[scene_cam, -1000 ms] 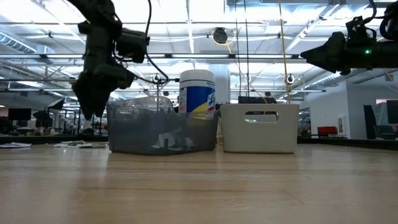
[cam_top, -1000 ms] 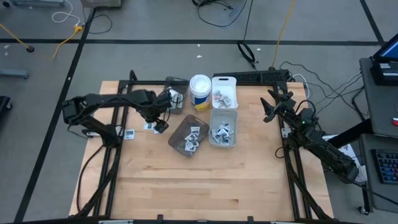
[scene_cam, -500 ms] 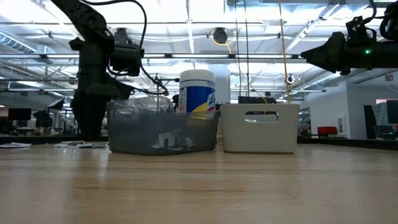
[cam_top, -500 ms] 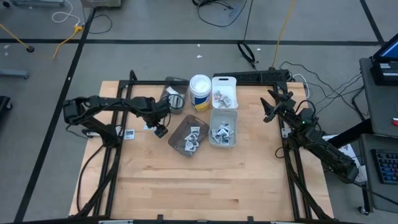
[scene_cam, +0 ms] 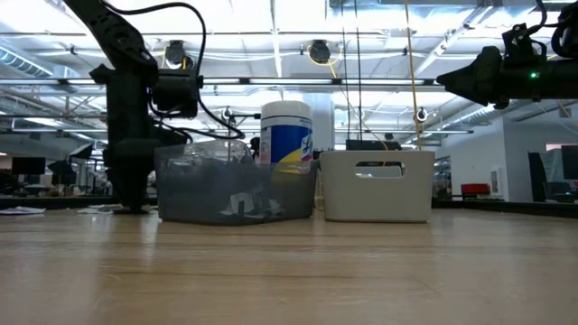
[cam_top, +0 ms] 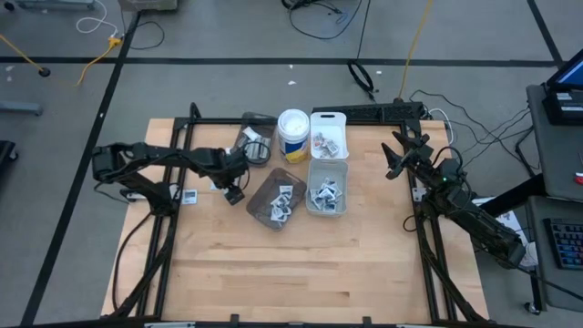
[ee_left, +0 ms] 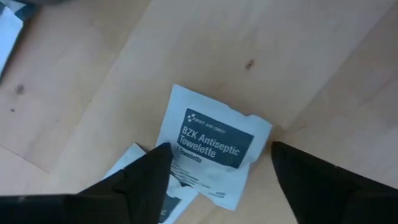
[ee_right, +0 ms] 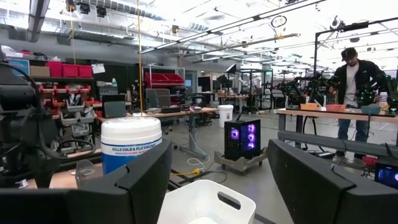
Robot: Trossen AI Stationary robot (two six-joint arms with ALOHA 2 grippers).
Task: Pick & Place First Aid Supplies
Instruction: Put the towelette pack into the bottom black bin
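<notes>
Am straddling antiseptic towelette packet [ee_left: 213, 151] beside smoky bin [cam_top: 276, 200], left end effector [ee_left: 214, 163] spread wide, empty; centering before closing.

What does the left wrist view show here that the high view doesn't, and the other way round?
Left wrist only: the print on the white packet, "BZK Antiseptic Towelette", lying between the left pincer's open fingers. High view only: the smoky bin, the two white bins, the white canister, the right pincer parked at the table's edge. Both: the left pincer and the wooden table.
</notes>
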